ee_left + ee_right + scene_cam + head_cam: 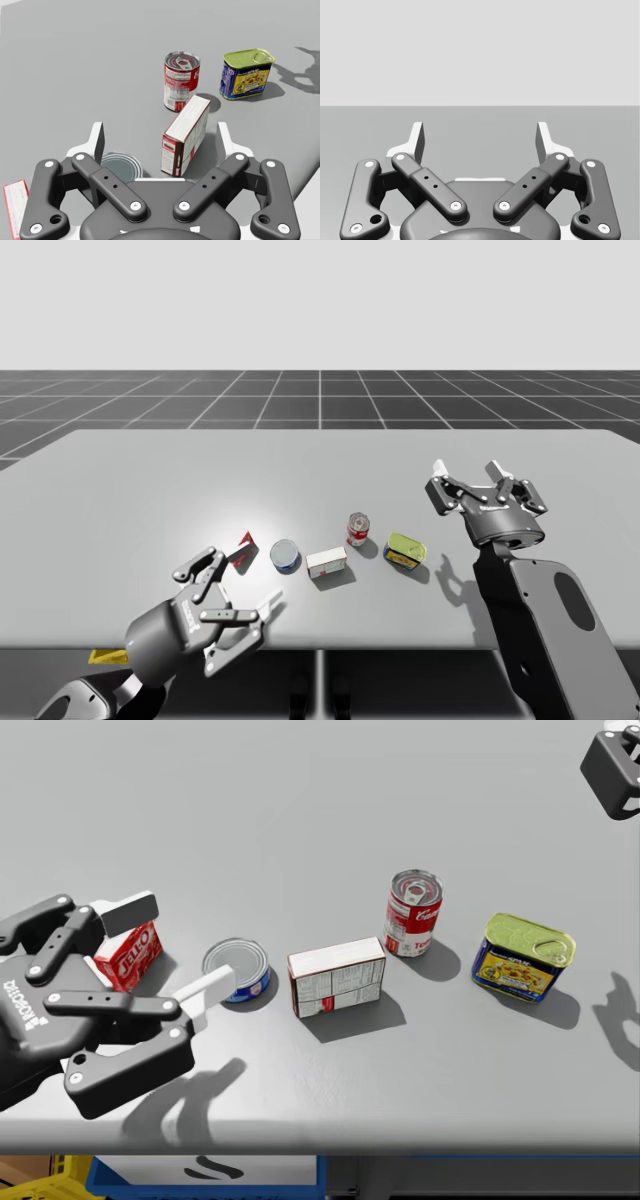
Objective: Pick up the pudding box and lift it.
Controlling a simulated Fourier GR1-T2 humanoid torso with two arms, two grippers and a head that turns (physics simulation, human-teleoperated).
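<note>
Here, the grey bench [150, 470] carries a row of goods. My left gripper [160, 137], fingers spread, hovers near its front edge; my right gripper [480, 135], likewise spread, hangs well apart. The white pudding box [337, 978] stands on edge mid-row, untouched, between blue can [237, 970] and red can [413, 913].

Left pincer [160, 136], right pincer [480, 132] spread wide.
</note>
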